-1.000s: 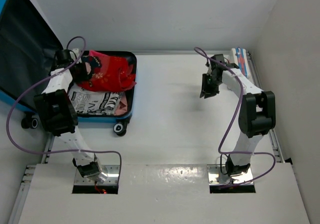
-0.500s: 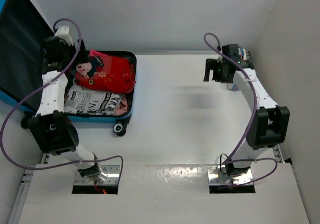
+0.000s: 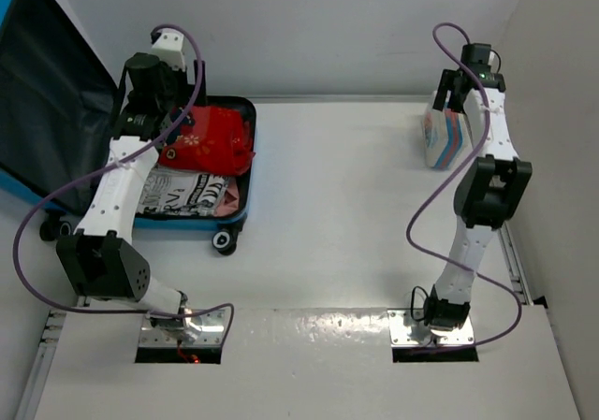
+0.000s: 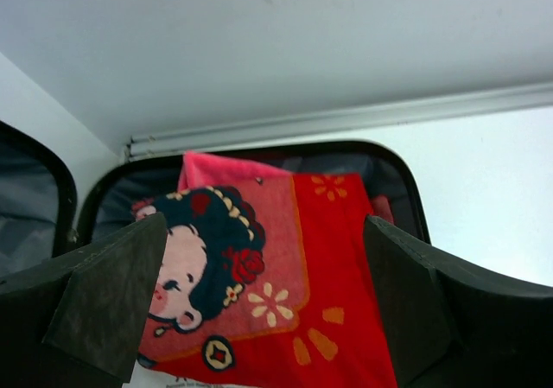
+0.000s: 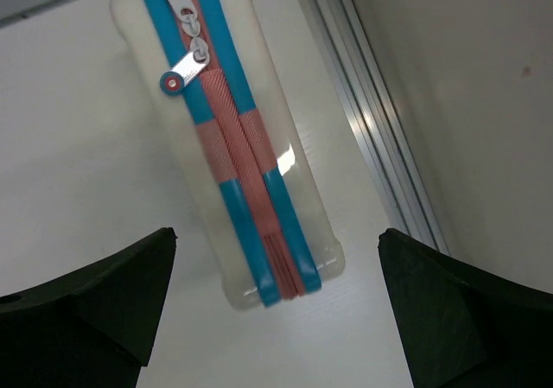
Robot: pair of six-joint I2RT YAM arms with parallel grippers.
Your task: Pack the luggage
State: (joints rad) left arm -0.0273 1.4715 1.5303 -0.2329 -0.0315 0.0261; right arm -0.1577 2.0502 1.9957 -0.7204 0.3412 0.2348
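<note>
The luggage is a small blue suitcase lying open at the far left, its dark-lined lid propped up. A red cloth with a cartoon girl's face and a black-and-white printed item lie in its base. My left gripper hovers open over the back of the base. In the left wrist view the red cloth lies below the left gripper, untouched. My right gripper hangs open above a white pouch with a blue and pink zipper band. Nothing sits between its fingers.
The pouch stands at the far right, close to a metal rail and the right wall. The suitcase's black wheel points toward me. The back wall runs just behind the suitcase rim.
Both grippers have opened wide. The left one rose off the red cloth toward the suitcase's back. The right arm swung from mid-table to the far right, over the pouch.
</note>
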